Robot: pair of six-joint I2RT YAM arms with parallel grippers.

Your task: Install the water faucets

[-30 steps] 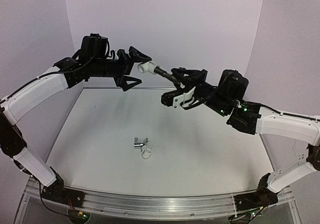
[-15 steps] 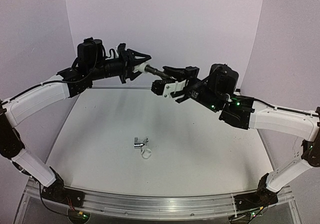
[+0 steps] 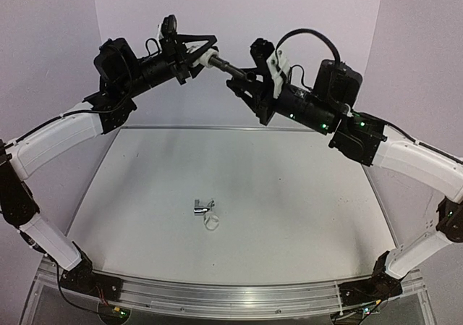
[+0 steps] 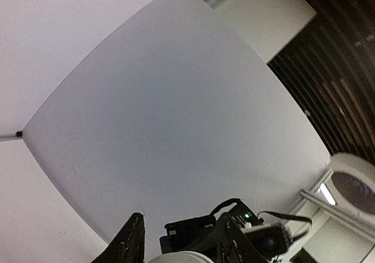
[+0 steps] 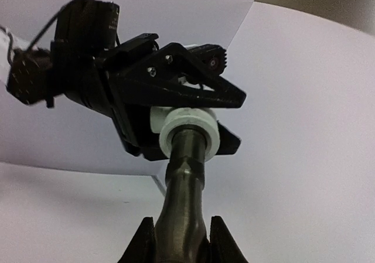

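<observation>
1. The left gripper (image 3: 205, 53) is hanging high in the air above the far edge of the table (image 3: 311, 195). Its fingers are pinching the white elbow fitting (image 3: 209, 56) from two sides.
2. In the left wrist view, only the top of this fitting is showing at the bottom edge, between the two black fingers (image 4: 130, 242).
3. The right gripper (image 3: 251, 79) is also hanging high above the far edge, just beside the left one. Its fingers are pressing on the body of the black faucet (image 3: 230, 68), one on each side.
4. The black faucet is lying almost level in the air between the two grippers, pointing toward the left one.
5. In the right wrist view, the end of the black faucet is sitting in the round mouth of the white elbow fitting and is touching it. I cannot tell how deep it is going inside.
6. The chrome faucet (image 3: 203, 207) is lying on the table, near the middle and a little toward the near edge, well apart from both grippers.
7. The white ring (image 3: 211, 224) is lying just beside the chrome faucet, on the side of the near edge.
</observation>
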